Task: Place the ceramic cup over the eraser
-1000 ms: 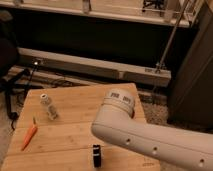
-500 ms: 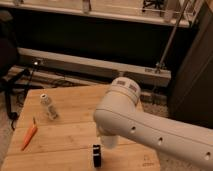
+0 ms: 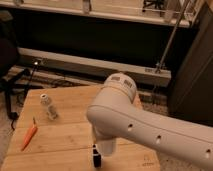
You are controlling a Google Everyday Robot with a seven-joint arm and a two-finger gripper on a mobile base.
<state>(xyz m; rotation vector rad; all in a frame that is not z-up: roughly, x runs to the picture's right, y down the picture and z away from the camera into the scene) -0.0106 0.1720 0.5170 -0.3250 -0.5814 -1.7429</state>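
Note:
The eraser (image 3: 96, 156), a small black block, stands near the front edge of the wooden table (image 3: 70, 131). A plain white rounded shape (image 3: 106, 146), which looks like the ceramic cup, hangs just right of the eraser and well above the tabletop. It sits directly under my big white arm (image 3: 150, 127). The arm sweeps in from the lower right and covers the right half of the table. My gripper is hidden behind the arm, somewhere just above the cup.
A slim pale capped bottle (image 3: 49, 107) stands at the table's left rear. An orange carrot (image 3: 29, 136) lies near the left edge. A dark chair (image 3: 7, 55) is on the far left. A white rail and a metal pole (image 3: 170, 42) stand behind the table.
The arm has risen a little over the table front. The white cup shape has come into view below it, close beside the eraser.

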